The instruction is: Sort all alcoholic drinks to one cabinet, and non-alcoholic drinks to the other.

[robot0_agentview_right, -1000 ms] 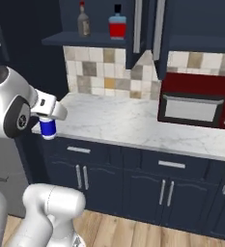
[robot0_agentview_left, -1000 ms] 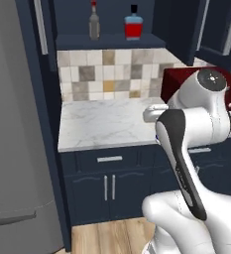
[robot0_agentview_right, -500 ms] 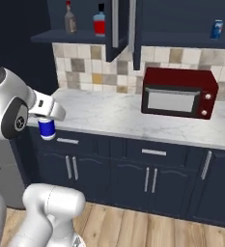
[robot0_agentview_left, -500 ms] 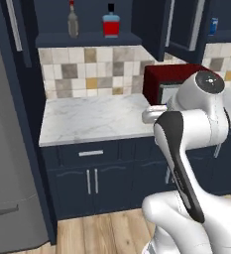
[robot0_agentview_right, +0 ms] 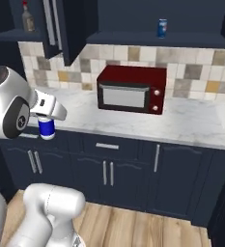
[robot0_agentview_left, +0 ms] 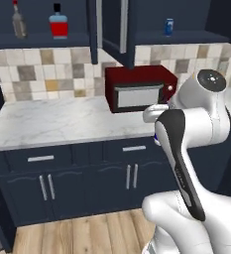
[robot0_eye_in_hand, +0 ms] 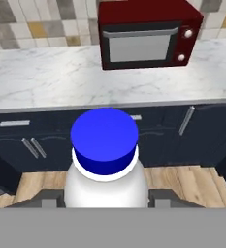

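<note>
White bottle (robot0_eye_in_hand: 106, 181), smooth, round, blue cap (robot0_eye_in_hand: 104, 137): clamped between partly closed fingers (robot0_eye_in_hand: 50, 197), long axis along the gripper, cap facing the camera, held in front of the glossy red microwave (robot0_eye_in_hand: 147, 33) on the marble counter (robot0_eye_in_hand: 41, 77).

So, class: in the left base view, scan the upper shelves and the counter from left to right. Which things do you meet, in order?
Slim grey-brown bottle with a red cap → squat red bottle with a black cap → open navy cabinet door → red microwave → blue can.
</note>
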Robot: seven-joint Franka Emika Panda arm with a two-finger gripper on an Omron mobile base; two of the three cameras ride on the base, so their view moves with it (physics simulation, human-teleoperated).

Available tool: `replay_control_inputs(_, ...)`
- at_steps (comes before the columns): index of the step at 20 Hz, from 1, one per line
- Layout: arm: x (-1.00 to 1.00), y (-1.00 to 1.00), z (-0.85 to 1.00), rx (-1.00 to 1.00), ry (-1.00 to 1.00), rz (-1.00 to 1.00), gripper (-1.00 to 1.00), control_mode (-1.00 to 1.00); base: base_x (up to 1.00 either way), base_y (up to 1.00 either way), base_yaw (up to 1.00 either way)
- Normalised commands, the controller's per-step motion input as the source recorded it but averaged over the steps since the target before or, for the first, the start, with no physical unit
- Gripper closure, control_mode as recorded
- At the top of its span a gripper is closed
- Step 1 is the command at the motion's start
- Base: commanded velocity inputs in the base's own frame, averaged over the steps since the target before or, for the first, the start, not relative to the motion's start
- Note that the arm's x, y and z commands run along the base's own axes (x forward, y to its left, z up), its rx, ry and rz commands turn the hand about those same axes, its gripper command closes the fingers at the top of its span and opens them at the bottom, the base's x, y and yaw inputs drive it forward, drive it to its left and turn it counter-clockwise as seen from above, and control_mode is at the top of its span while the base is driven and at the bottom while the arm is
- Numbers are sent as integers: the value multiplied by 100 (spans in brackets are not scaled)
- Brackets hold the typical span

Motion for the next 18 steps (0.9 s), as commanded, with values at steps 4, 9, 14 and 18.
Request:
replay_control_inputs(4,0,0,0,0,0,0,100,100,0,-85,0)
replay_control_inputs(9,0,0,0,0,0,0,100,100,13,-73,0)
replay_control_inputs(14,0,0,0,0,0,0,100,100,71,-36,0)
replay_control_inputs(18,0,0,0,0,0,0,100,100,82,-9,0)
